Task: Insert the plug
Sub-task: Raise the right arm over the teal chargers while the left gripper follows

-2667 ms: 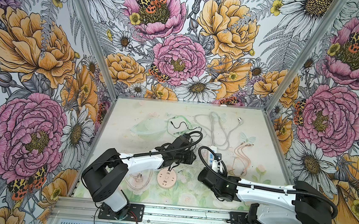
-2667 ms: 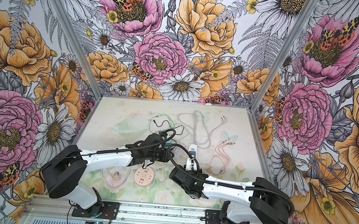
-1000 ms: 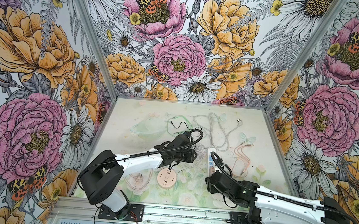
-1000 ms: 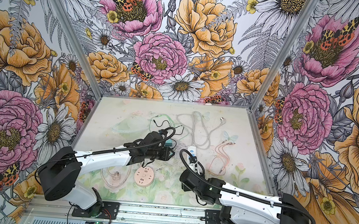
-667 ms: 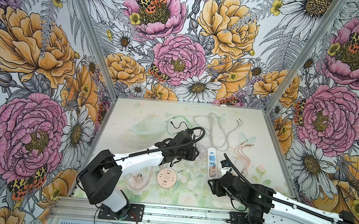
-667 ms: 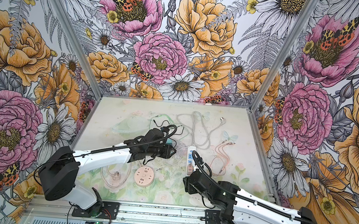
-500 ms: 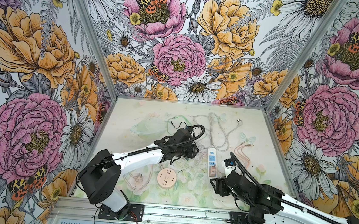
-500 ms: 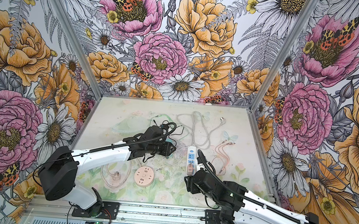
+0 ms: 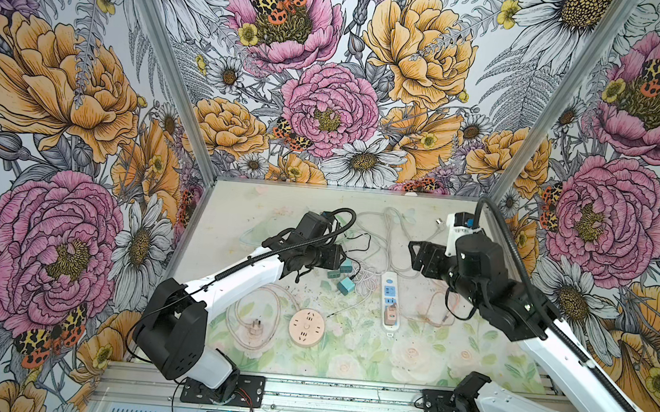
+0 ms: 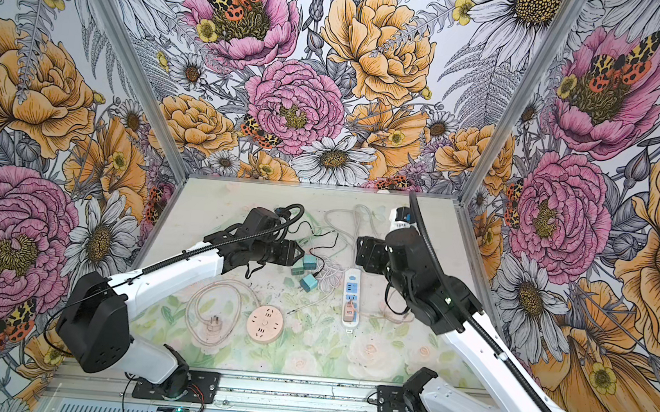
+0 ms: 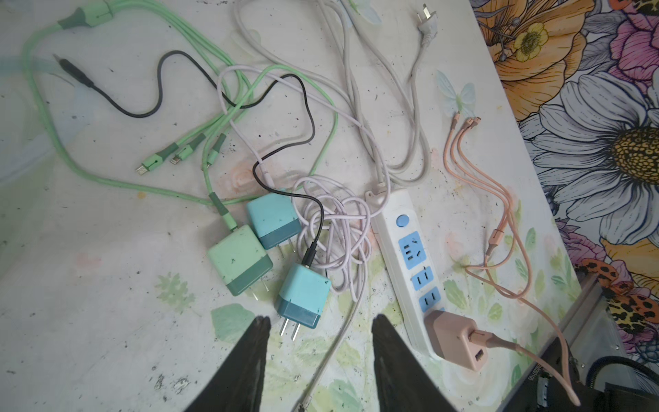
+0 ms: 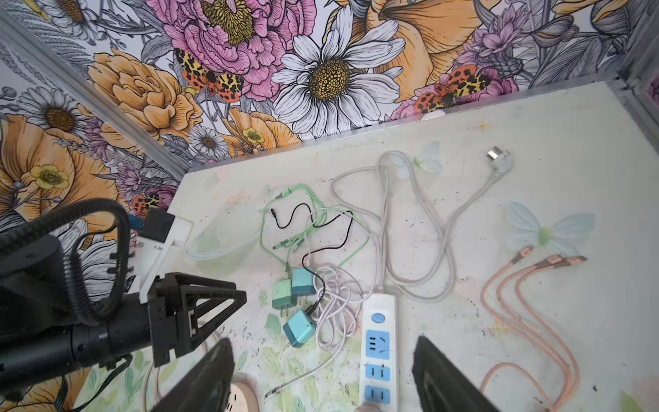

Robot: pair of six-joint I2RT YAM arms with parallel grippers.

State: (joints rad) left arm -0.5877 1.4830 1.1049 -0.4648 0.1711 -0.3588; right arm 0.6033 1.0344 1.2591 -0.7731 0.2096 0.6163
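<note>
Top views, task thing: pink plug (image 9: 391, 312) seated in the nearest socket of the white power strip (image 9: 389, 297), flat on the bench (image 9: 238, 207) between the arms.
Top views, left gripper (image 9: 341, 258): just beside the three teal chargers (image 9: 345, 286), jaws parted, empty.
Top views, right gripper (image 10: 360, 254): past the strip's far end, apart from the pink plug, jaws spread wide, holding nothing.
Top views only, in full: round socket hub (image 9: 306, 327) with its looped pale cord (image 9: 254, 327) near the front edge.
Left wrist: black fingertips (image 11: 262, 323) flanking the nearest charger's prongs without touching; pink plug's spare port and pink lead shown close; blue button and three free blue socket faces on the strip.
Left wrist, writing: white lettering on a black part in the corner, too small to read.
Right wrist: left gripper seen from the side; only a sliver of the pink plug at the edge.
In the way: lilac cable (image 11: 335, 235) coiled with black and green leads between chargers and strip.
</note>
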